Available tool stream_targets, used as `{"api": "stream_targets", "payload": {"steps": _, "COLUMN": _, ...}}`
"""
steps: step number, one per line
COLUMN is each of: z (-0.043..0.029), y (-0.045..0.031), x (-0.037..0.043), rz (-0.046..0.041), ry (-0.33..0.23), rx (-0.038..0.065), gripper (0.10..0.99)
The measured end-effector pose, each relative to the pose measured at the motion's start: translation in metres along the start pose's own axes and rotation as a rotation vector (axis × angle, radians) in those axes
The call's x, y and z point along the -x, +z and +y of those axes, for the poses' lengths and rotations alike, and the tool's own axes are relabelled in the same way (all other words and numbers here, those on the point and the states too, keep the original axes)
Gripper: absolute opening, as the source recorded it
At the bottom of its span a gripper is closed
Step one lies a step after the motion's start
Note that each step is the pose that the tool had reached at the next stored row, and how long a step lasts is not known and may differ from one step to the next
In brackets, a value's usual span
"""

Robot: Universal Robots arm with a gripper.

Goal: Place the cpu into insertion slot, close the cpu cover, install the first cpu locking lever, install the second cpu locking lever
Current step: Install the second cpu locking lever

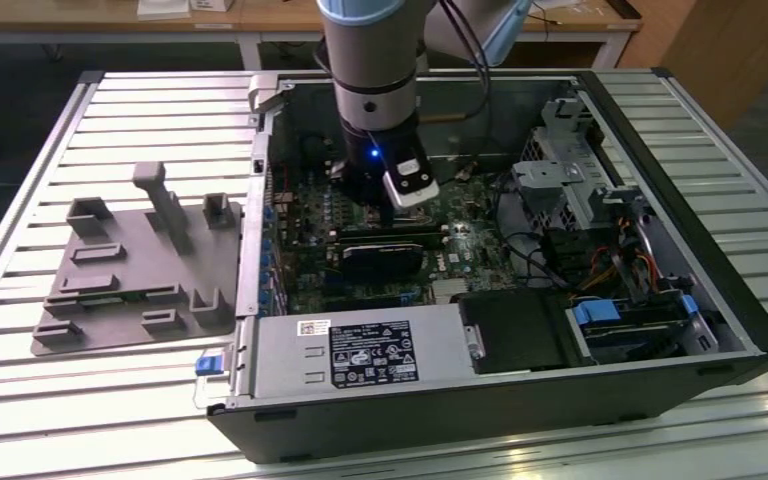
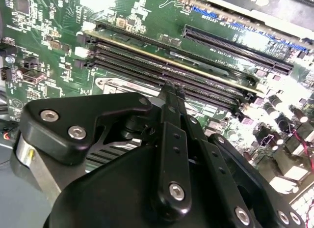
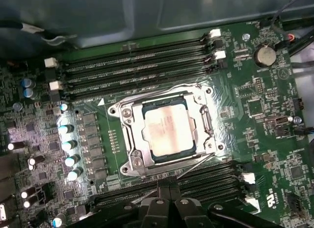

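Note:
The cpu, a grey metal square, lies flat in the insertion slot on the green board. The silvery cpu cover lies down around it, framing the chip. Thin wire levers run along two sides of the cover, one on the gripper's side and one on the far side; whether they are latched cannot be told. My gripper hovers just off the cover's edge, shut with its black fingers pressed together and nothing between them. In the exterior view the gripper reaches down into the open computer case.
Long black memory slots flank the socket on both sides. A black card lies across the board below the gripper. A power supply, drive cages and cables crowd the case. A grey fixture plate sits at the exterior view's left.

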State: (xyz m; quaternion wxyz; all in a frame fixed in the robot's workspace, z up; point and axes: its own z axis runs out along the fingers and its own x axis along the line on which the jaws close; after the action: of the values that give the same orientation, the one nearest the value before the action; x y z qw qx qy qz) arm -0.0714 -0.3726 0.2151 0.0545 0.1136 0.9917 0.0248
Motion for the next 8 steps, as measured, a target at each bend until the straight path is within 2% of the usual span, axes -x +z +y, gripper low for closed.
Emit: {"api": "stream_targets", "payload": {"steps": 8, "z": -0.0058, "y": 0.0057, "x": -0.0041, "rz": 0.0111, "ry": -0.010, "rx": 0.046, "gripper": 0.102}}
